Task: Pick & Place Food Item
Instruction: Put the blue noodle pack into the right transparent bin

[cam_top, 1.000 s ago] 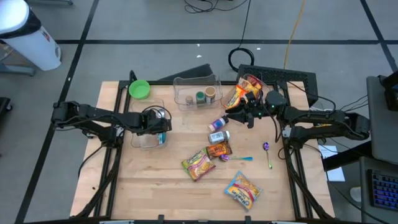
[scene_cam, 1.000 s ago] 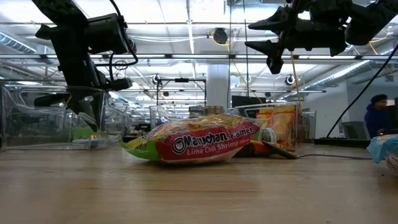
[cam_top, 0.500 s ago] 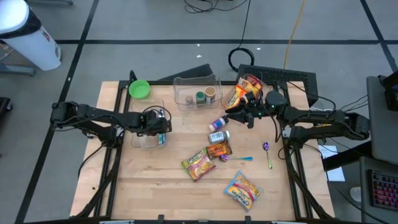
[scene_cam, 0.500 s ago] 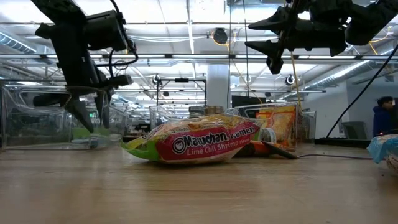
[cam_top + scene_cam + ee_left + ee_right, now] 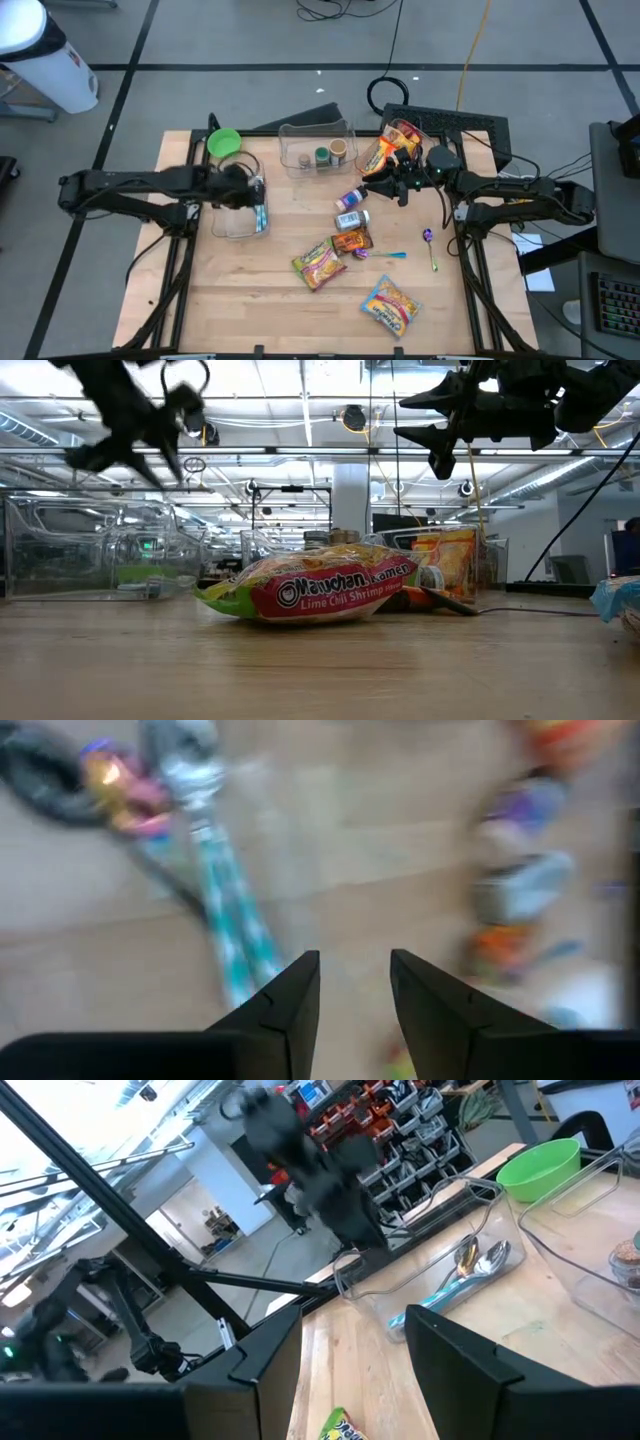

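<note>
so far, judging by the layout, a good part is done: nearest, a yellow snack bag [image 5: 391,305] and the ramen packet [image 5: 319,262] lie flat on the table [image 5: 250,300], ungripped, with small jars [image 5: 351,208] just beyond. mid-table left, the clear bin [image 5: 238,210] holds a teal spoon [image 5: 262,214]; the left gripper [image 5: 247,186] is above it, jaws slightly apart, empty. right gripper [image 5: 400,187] hovers part open near the far snack bags [image 5: 390,148]. versus a second ago, left arm has lifted out of the bin and drawn back left; right unchanged.

Grey floor [image 5: 250,40] (black-lined), ceiling lights [image 5: 300,380]
</note>
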`<state>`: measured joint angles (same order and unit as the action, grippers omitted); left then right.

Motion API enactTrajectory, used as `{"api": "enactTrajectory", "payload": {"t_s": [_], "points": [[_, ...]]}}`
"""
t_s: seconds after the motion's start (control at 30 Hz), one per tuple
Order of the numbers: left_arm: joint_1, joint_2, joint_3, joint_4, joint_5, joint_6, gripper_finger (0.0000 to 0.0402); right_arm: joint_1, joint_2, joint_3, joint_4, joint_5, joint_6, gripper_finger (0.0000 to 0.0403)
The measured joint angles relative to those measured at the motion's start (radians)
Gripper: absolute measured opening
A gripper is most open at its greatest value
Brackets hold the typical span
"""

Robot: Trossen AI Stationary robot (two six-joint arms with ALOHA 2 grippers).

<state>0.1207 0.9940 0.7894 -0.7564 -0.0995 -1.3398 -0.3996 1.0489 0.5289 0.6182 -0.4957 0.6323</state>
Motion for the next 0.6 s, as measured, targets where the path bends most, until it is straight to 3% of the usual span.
{"api": "enactTrajectory", "payload": {"t_s": [0.13,0.23,0.4,0.5,0.6], "points": [[0.017,-0.092,0.098,0.031,0.019,0.034,0.0127,0.0,0.0,0.0,0.001,0.001,0.017,0.0171],[0.018,-0.134,0.15,0.173,-0.032,0.104,0.0127,0.0,0.0,0.0,0.001,0.001,0.038,0.0171],[-0.039,-0.139,0.154,0.623,-0.226,0.5,0.0127,0.0,0.0,0.0,0.001,0.002,0.063,0.0171],[-0.078,-0.073,0.155,0.865,-0.299,0.728,0.0127,0.0,0.0,0.0,0.001,0.002,0.07,0.0171],[-0.101,0.016,0.155,1.06,-0.32,0.856,0.0127,0.0,0.0,0.0,0.002,0.002,0.101,0.0171]]}}
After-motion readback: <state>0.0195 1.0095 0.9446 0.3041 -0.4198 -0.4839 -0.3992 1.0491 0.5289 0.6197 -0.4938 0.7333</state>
